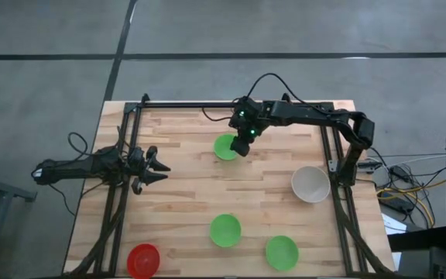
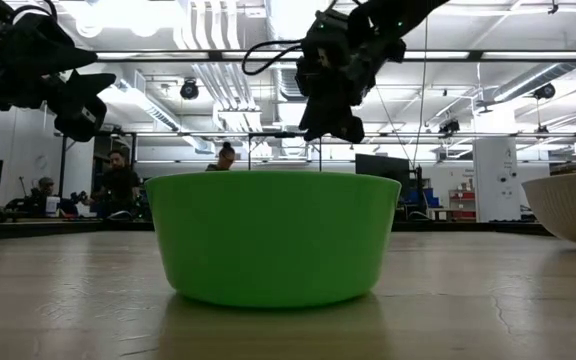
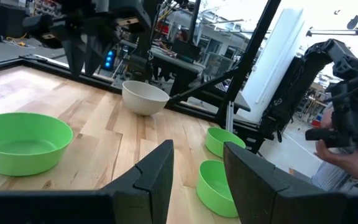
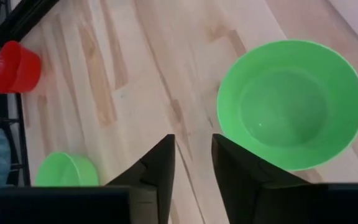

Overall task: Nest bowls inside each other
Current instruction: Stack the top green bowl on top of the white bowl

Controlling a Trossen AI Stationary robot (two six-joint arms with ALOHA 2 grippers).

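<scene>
Three green bowls stand on their bases on the wooden table: one far from the front edge, one near the middle front and one to its right. A pale white bowl is at the right and a red bowl at the front left corner. My right gripper hangs open above the table, beside the far green bowl's rim, with nothing between its fingers. My left gripper waits open at the left, pointing level across the table.
A dark metal frame runs along the table's left, far and right sides. In the low view the middle front green bowl fills the centre and people sit in the room behind. Bare wood lies between the bowls.
</scene>
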